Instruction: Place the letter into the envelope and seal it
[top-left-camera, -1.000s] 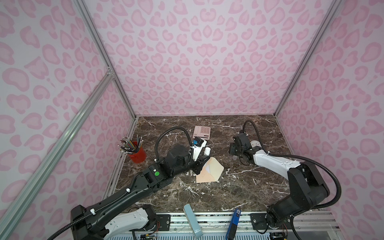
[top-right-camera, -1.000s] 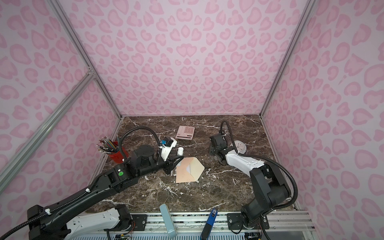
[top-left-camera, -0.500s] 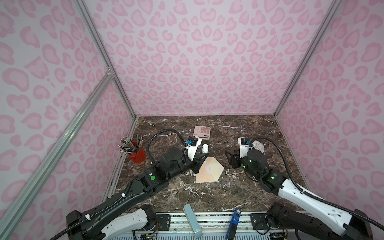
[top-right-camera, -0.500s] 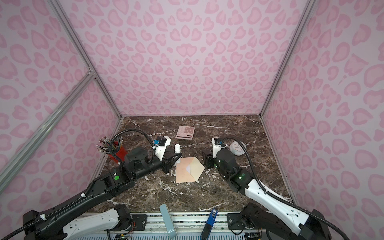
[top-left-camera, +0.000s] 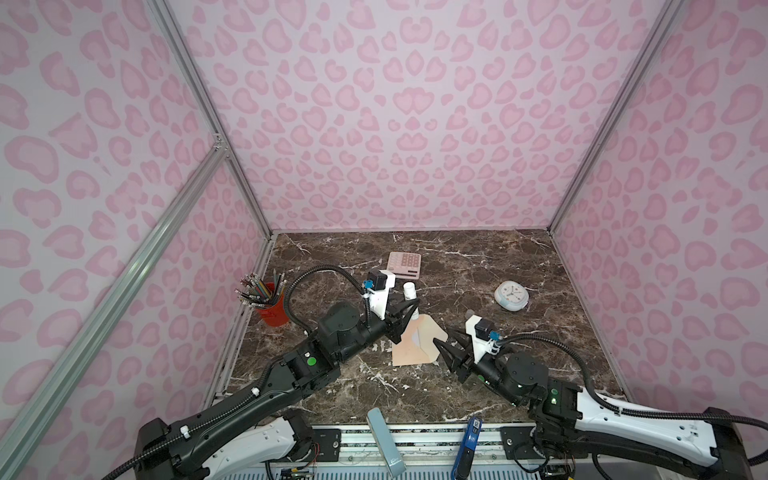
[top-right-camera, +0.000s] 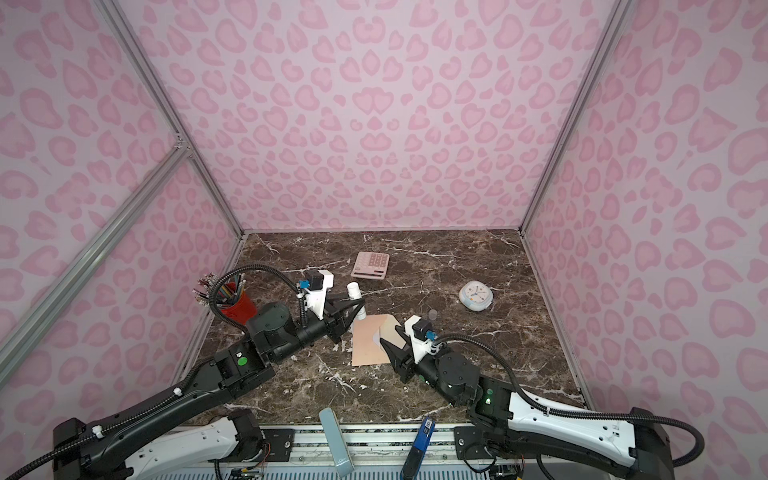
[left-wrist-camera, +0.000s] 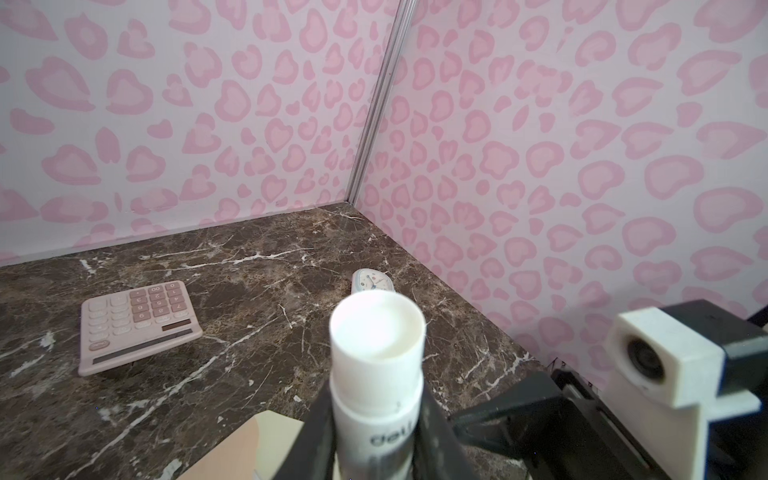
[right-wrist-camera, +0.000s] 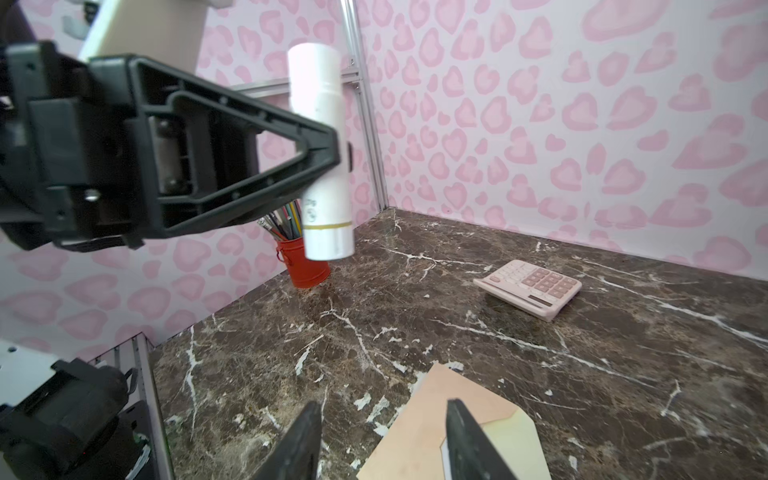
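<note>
Peach paper, the envelope (top-left-camera: 411, 353) lies flat on our marble surface (top-left-camera: 478, 257), flap (right-wrist-camera: 511, 432) open (cream side up), the letter (right-wrist-camera: 443, 454) a white sliver at its mouth. Our left end effector (top-left-camera: 411, 311) clamps an upright white glue stick (right-wrist-camera: 316, 83) beside it; our right end effector (top-left-camera: 441, 334) hovers over the flap, jaws apart.

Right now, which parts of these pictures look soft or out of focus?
Left wrist view: the glue stick near the lens is soft, the calculator crisp. Right wrist view: the right pincer is blurred, the envelope fairly sharp. In both top views everything is evenly sharp, without glare.
</note>
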